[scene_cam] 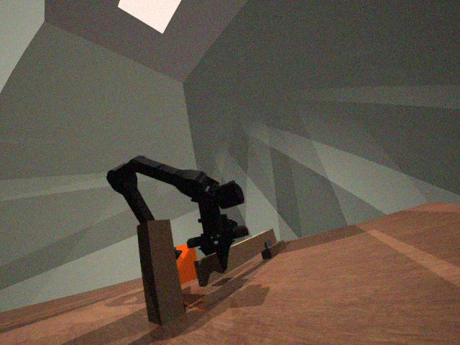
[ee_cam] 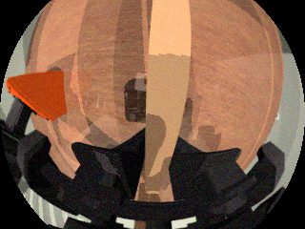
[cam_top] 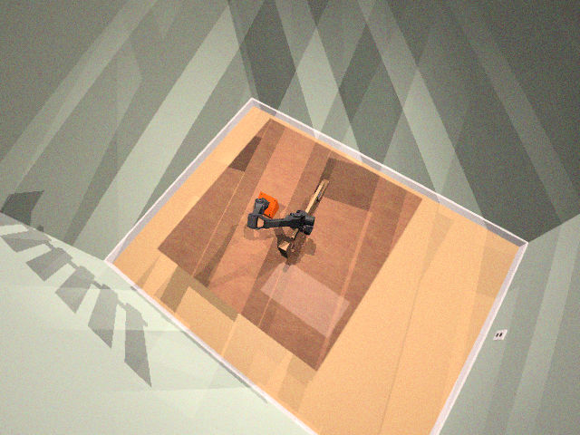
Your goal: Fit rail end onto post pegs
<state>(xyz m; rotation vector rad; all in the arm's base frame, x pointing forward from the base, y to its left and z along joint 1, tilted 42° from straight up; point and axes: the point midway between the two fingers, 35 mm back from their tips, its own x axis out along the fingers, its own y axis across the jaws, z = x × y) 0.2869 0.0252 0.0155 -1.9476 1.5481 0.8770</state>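
Black pincer (scene_cam: 222, 265) (ee_cam: 156, 130) clamped on the long wooden rail (cam_top: 314, 198) (scene_cam: 246, 250) (ee_cam: 168, 81), rail's near end apart from the upright post (cam_top: 284, 247) (scene_cam: 160, 271), far end by the low block (scene_cam: 272, 249) toward the worktop's (cam_top: 309, 299) (scene_cam: 334, 290) (ee_cam: 229, 95) upper edge in the top view.

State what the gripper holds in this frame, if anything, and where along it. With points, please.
The gripper (scene_cam: 223, 269) (ee_cam: 156, 130) holds the rail (cam_top: 314, 198) (scene_cam: 249, 249) (ee_cam: 168, 81), its fingers on either side, a little in from the end nearer the post (cam_top: 284, 246) (scene_cam: 163, 267).
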